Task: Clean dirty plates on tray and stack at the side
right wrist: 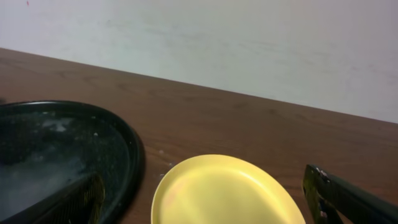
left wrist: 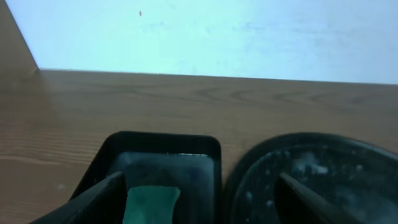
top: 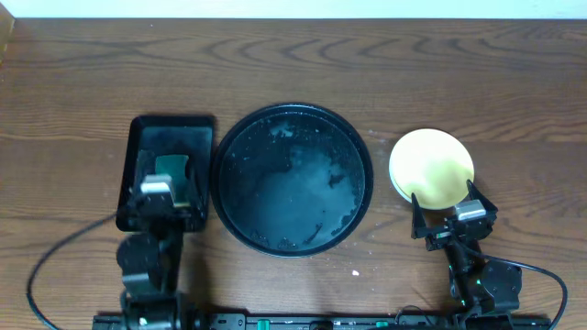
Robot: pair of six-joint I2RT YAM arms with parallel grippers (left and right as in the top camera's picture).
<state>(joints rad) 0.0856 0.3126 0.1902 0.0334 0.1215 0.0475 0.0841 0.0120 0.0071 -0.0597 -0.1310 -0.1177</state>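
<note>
The yellow plate (top: 431,163) lies on the table right of the round black tray (top: 292,117). A pale rim shows under its lower left edge; the two mint-aqua plates are otherwise not visible. The tray holds no plates, only white wet smears. My right gripper (top: 446,202) is open and empty at the plate's near edge. In the right wrist view the plate (right wrist: 224,190) lies between the spread fingers (right wrist: 211,214), with the tray (right wrist: 62,149) to the left. My left gripper (top: 165,188) is open and empty over a green sponge (top: 172,169).
The sponge (left wrist: 152,202) lies in a smaller black rectangular tray (top: 138,137) left of the round tray (left wrist: 323,171); the left fingers (left wrist: 202,208) straddle it. Its rim also shows in the left wrist view (left wrist: 168,138). White crumbs lie on the table (top: 356,271). A wall stands behind.
</note>
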